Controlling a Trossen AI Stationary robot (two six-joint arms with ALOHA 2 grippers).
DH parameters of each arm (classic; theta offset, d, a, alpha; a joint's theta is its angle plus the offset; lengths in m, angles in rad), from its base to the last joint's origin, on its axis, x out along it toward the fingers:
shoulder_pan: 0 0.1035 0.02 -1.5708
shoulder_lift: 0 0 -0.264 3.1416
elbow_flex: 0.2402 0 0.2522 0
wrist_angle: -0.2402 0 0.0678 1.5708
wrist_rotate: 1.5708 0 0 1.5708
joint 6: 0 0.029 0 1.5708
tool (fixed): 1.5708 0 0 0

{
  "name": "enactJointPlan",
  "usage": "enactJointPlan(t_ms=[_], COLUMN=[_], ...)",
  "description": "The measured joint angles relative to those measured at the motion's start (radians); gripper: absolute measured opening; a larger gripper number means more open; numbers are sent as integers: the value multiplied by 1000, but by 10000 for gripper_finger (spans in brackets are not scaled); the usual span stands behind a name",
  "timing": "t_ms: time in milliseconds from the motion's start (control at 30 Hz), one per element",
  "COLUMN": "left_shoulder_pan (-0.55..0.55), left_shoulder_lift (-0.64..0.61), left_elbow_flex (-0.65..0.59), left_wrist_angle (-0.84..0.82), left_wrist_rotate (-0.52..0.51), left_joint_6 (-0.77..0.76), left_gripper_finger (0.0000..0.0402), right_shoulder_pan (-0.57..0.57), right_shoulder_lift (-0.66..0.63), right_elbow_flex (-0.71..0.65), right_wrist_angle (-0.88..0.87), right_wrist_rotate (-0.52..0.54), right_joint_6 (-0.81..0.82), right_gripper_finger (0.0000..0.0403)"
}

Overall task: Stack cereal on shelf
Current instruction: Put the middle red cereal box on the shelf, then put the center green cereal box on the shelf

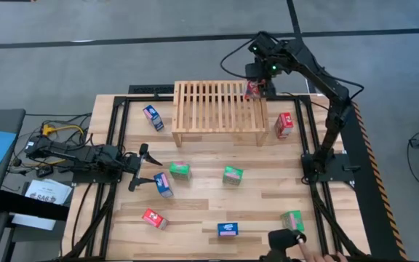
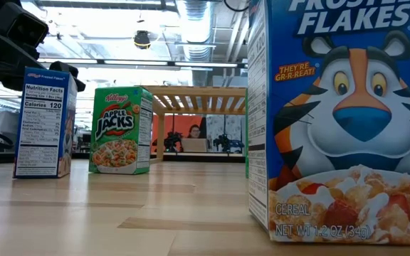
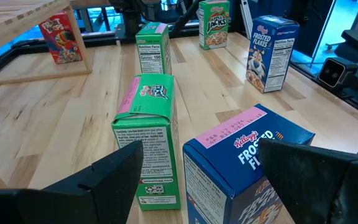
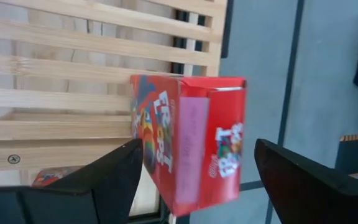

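The wooden slatted rack (image 1: 217,109) stands at the table's far middle. A red cereal box (image 1: 254,90) stands on the rack's far right corner, and my right gripper (image 4: 197,180) is open just above it, one finger on each side of the box (image 4: 191,143). My left gripper (image 1: 145,166) is open at the table's left, low, facing a blue box (image 3: 241,162) and a green box (image 3: 148,137) and touching neither. Other red, green and blue boxes stand loose on the table. My right gripper's fingers point down on either side of the red box's top (image 4: 194,124). A gap shows between the box and one finger (image 4: 303,180). I cannot tell whether the other finger (image 4: 114,177) touches the box.
Loose boxes: blue (image 1: 152,116) left of the rack, red (image 1: 284,125) to its right, green (image 1: 232,175) in the middle, red (image 1: 153,217), blue (image 1: 228,229) and green (image 1: 292,220) near the front. A person's hand (image 1: 318,255) with a dark object is at the near right edge.
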Motion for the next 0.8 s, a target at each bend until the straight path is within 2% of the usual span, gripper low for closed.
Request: enactJointPlan(t_ms=[267,400,633,800], left_shoulder_pan=[0,0,0,0], left_shoulder_lift=[0,0,0,0], left_elbow_flex=[0,0,0,0], left_wrist_angle=[0,0,0,0], left_wrist_rotate=[0,0,0,0], left_joint_6=[0,0,0,0], left_gripper_finger=[307,307,307,307], right_shoulder_pan=[27,52,123,210], right_shoulder_lift=[-59,-89,-131,-133], right_elbow_flex=[0,0,0,0], right_wrist_angle=[34,62,62,-20], right_wrist_rotate=[0,0,-1,-1], right_joint_6=[1,57,315,551], right_gripper_finger=[331,331,331,330])
